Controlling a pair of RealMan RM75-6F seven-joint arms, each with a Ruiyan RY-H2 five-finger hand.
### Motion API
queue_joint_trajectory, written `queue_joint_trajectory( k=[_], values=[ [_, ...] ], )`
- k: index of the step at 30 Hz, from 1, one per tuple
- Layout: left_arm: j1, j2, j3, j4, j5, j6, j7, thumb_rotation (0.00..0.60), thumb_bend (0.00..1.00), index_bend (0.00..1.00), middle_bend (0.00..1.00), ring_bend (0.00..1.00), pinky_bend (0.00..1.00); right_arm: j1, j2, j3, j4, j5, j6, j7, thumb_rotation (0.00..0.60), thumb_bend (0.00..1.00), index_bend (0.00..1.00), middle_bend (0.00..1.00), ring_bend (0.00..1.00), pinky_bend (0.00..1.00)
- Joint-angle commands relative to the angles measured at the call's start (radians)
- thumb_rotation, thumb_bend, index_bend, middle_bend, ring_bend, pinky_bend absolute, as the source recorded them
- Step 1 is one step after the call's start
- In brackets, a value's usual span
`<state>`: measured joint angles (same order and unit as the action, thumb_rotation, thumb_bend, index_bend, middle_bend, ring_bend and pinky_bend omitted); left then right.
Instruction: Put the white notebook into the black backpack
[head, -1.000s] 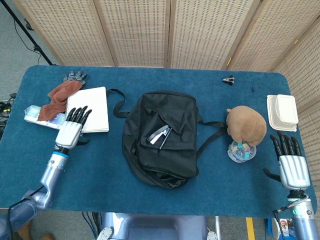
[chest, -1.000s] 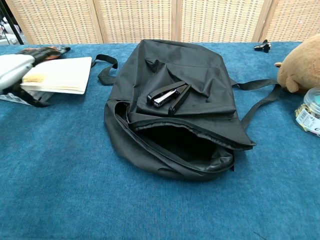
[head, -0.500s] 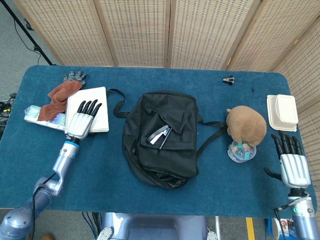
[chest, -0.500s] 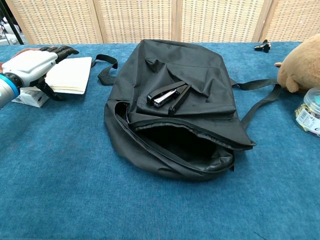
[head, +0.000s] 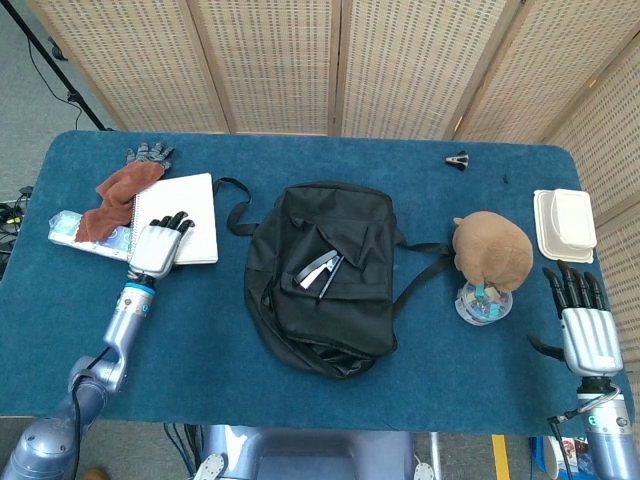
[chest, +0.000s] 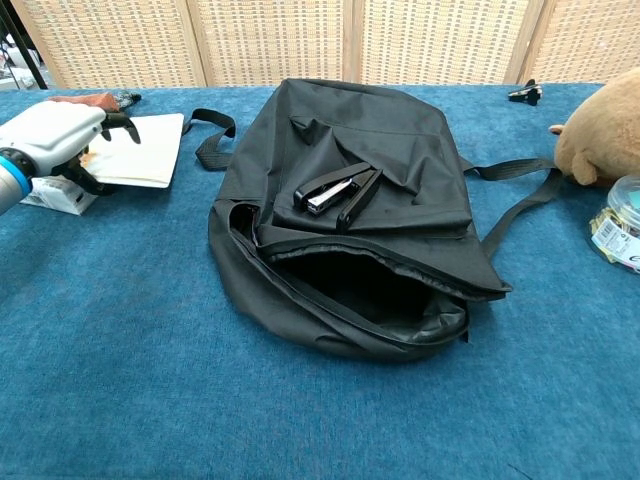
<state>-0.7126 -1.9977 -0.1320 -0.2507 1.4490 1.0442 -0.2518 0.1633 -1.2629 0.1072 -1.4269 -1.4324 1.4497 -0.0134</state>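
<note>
Left hand (head: 157, 247) now sits at the near-left corner of the white spiral-bound notebook (head: 190, 215), fingers curling down over the edge. Half a second ago those fingers lay stretched flat across the cover; a second ago the hand was higher and further left, short of the page. So: reach finished, grasp starting. From the chest view the thumb seems tucked under the near edge, though the angle is too shallow to say the book is truly pinched. Notebook itself has not shifted, lying flat near the worktop's far-left corner, its left edge beside the rust-brown cloth (head: 118, 195).

Black fabric backpack (chest: 350, 210) lies mid-worktop, mouth gaping toward the near edge, a black stapler (chest: 338, 192) resting on its front panel. Opening looks wide enough to take the book.

Right hand (head: 585, 325) hovers off the near-right corner, fingers straight and spread, holding nothing.

Task barely begun: lift and carry both remain.
</note>
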Motion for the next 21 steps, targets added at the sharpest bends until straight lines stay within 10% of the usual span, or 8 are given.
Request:
queue_joint_trajectory(
  k=[1, 9, 21],
  values=[
    [0.007, -0.001, 0.005, 0.01, 0.001, 0.011, -0.004, 0.6, 0.28, 0.46, 0.39, 0.39, 0.49, 0.0, 0.001, -0.002, -0.002, -0.002, -0.002, -0.002, 0.6, 0.0, 0.0, 0.0, 0.0, 0.0],
    [0.011, 0.015, 0.006, 0.04, 0.004, 0.084, -0.022, 0.6, 0.37, 0.68, 0.57, 0.53, 0.62, 0.026, 0.03, -0.031, -0.052, -0.039, -0.062, -0.023, 0.6, 0.0, 0.0, 0.0, 0.0, 0.0],
    [-0.019, 0.082, -0.002, 0.027, 0.002, 0.152, -0.019, 0.6, 0.42, 0.77, 0.64, 0.6, 0.68, 0.192, 0.184, -0.001, -0.347, -0.085, -0.286, 0.094, 0.6, 0.0, 0.0, 0.0, 0.0, 0.0]
  ],
)
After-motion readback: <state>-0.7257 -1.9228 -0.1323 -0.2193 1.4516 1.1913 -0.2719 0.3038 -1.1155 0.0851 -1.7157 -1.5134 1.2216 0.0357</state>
